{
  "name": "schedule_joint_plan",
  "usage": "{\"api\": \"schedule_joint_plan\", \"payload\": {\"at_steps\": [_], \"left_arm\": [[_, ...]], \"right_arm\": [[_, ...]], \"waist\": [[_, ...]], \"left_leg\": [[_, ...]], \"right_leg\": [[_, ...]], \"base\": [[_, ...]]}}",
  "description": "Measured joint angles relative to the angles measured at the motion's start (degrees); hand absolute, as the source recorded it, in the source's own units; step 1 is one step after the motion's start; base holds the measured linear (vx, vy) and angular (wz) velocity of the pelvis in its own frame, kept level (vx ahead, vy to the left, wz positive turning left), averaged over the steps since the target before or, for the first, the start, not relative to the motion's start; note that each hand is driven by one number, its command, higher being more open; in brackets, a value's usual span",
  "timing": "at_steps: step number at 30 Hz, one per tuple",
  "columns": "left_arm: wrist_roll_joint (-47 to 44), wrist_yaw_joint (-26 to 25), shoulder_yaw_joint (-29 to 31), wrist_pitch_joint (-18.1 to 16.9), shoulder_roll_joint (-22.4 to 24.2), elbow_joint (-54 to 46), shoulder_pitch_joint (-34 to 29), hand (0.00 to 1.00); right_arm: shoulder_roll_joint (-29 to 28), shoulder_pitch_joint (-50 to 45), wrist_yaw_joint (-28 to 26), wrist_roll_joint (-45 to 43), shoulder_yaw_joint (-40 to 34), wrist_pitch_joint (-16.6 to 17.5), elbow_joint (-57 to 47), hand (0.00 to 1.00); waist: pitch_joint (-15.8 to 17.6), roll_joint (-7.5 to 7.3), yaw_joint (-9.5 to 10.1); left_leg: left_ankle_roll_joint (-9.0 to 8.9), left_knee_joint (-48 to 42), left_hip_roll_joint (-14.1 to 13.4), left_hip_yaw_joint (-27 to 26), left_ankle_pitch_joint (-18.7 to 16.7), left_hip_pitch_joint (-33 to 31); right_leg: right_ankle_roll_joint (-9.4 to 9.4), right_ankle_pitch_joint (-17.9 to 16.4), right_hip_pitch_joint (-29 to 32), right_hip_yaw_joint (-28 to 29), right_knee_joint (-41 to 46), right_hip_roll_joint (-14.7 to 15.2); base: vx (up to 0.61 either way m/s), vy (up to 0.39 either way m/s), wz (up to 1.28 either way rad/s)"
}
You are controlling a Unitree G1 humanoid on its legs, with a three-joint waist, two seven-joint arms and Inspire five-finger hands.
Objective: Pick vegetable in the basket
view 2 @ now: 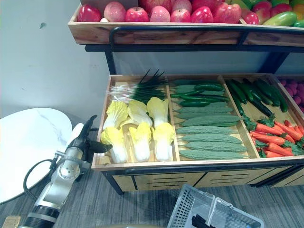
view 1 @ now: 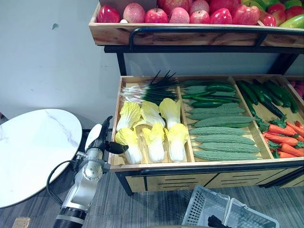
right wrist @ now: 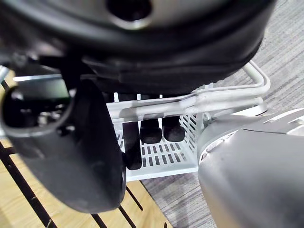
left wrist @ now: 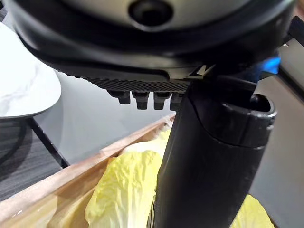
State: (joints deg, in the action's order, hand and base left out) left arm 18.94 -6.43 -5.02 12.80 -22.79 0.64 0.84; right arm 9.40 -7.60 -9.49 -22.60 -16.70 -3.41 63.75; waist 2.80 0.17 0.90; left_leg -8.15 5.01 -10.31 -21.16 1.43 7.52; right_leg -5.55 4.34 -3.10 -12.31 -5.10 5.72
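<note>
The left hand [view 1: 100,138] hovers at the front left corner of the shallow wooden display tray [view 1: 156,165]. Its fingers are straight and set apart from the thumb, and it holds nothing. The thumb points over the rim towards the nearest pale yellow-green napa cabbage [view 1: 129,144], the front left one of a tight cluster. I cannot tell whether the thumb touches the leaves.

The white plastic mesh basket [view 1: 209,205] hangs low in front of the stand, well to the right of that cabbage. The right hand [right wrist: 80,156] carries it, with its fingers hooked under the two white handles [right wrist: 223,97].

The step in hand looks like the reach for the cabbage, with the grasp not yet made. To do it well, the hand should rise clear of the tray's rim and come down over the cabbage's firm white lower body, not its loose leafy tip. The fingers go on one flank and the thumb on the other.

The neighbouring cabbage lies against this one, so the side next to the tray's left wall probably gives the fingers more room. The hand should close firmly but slowly, since the rounded body may roll. A straight lift clears the rim before the swing across to the basket, whose mouth should be kept level and facing up.
</note>
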Motion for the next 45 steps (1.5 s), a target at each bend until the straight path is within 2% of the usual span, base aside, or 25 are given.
{"api": "schedule_joint_plan", "payload": {"at_steps": [2,15,21,27,29,30,32,35,38,41,45], "left_arm": [[1.4,-0.1,-1.8,-1.5,0.5,1.4,0.0,1.00],[1.9,-1.1,-5.8,-2.3,1.0,5.2,-0.1,1.00],[1.9,-5.7,-5.8,1.2,1.6,6.5,0.0,1.00],[2.0,-7.5,-5.8,1.5,3.8,8.7,2.2,1.00],[1.9,-8.5,-5.7,1.5,4.5,10.8,5.4,1.00],[1.6,-9.1,-5.5,1.3,5.6,12.6,7.5,0.00],[1.6,-10.2,-5.5,0.9,6.9,14.0,9.5,0.00],[1.6,-11.7,-5.5,-1.8,9.1,18.1,11.4,0.00],[2.2,-12.2,-4.7,-3.9,9.3,21.0,13.3,0.00],[2.1,-13.5,-2.5,-4.6,9.8,25.6,16.1,0.00],[1.8,-16.5,-1.1,-5.3,10.0,28.0,16.9,0.00]], "right_arm": [[-0.1,0.1,-0.2,0.0,0.1,0.0,-0.2,0.00],[0.1,1.5,-1.3,0.0,0.5,0.0,-0.7,0.00],[0.5,1.8,-1.4,-0.1,2.2,-0.1,-1.9,0.00],[0.4,2.5,-1.7,-0.3,2.9,0.1,-3.4,0.00],[0.5,3.7,-1.7,-0.6,4.0,0.4,-3.7,0.00],[0.5,4.1,-1.8,-1.7,4.4,0.5,-4.5,0.00],[0.5,4.7,-1.8,-2.3,4.4,0.6,-4.7,0.00],[0.8,4.8,-1.8,-2.9,4.4,1.5,-4.9,0.00],[1.8,5.4,-1.8,-3.2,4.4,1.7,-5.1,0.00],[2.5,6.1,-1.8,-3.4,4.4,1.7,-5.1,0.00],[2.3,6.2,-1.9,-3.4,4.4,1.5,-5.1,0.00]], "waist": [[0.1,-0.04,-0.08],[1.9,0.36,-1.31],[2.7,0.36,-1.32],[4.2,0.51,-1.16],[5.4,0.68,-1.02],[6.4,0.54,-1.03],[7.6,0.43,-1.12],[8.9,0.41,-1.18],[9.4,1.26,-1.04],[9.7,1.81,-1.37],[10.2,1.49,-2.31]], "left_leg": [[0.00,0.0,0.0,-0.1,0.0,0.0],[-0.04,0.0,-0.4,-1.8,0.0,-0.1],[-0.12,0.0,-0.3,-2.0,0.1,-0.9],[-0.13,0.0,-0.2,-1.9,0.4,-2.7],[-0.08,0.0,-0.2,-1.9,0.8,-4.1],[0.04,0.0,-0.2,-1.9,1.1,-4.7],[0.07,0.0,-0.3,-2.0,1.1,-4.8],[0.04,-0.6,-0.4,-2.1,1.1,-5.6],[0.04,-1.1,-0.4,-2.7,1.1,-6.5],[0.05,-1.2,-0.4,-3.5,1.1,-6.3],[0.00,-1.3,-0.5,-4.2,1.0,-5.7]], "right_leg": [[-0.01,0.0,0.1,0.1,0.0,0.0],[0.10,0.5,1.2,1.7,0.0,-0.3],[0.08,0.7,2.1,1.9,0.0,-0.3],[0.00,1.2,3.9,1.9,0.0,-0.1],[0.15,1.7,5.2,1.9,0.0,-0.1],[0.26,1.9,5.9,1.9,0.0,-0.1],[0.28,2.0,6.0,2.0,0.0,-0.2],[0.33,2.0,6.8,2.2,0.1,-0.3],[0.42,2.5,7.9,3.0,0.2,-0.5],[0.27,2.8,8.0,3.8,0.0,-0.5],[0.23,2.9,8.0,4.5,0.0,-0.7]], "base": [[0.00,0.000,0.00],[-0.02,-0.004,-0.06],[-0.02,-0.007,-0.01],[-0.04,-0.007,0.01],[-0.08,-0.015,0.01],[-0.09,-0.018,-0.02],[-0.06,-0.013,-0.02],[-0.05,-0.010,-0.03],[-0.06,-0.012,-0.11],[-0.06,-0.005,-0.14],[-0.05,-0.001,-0.11]]}}
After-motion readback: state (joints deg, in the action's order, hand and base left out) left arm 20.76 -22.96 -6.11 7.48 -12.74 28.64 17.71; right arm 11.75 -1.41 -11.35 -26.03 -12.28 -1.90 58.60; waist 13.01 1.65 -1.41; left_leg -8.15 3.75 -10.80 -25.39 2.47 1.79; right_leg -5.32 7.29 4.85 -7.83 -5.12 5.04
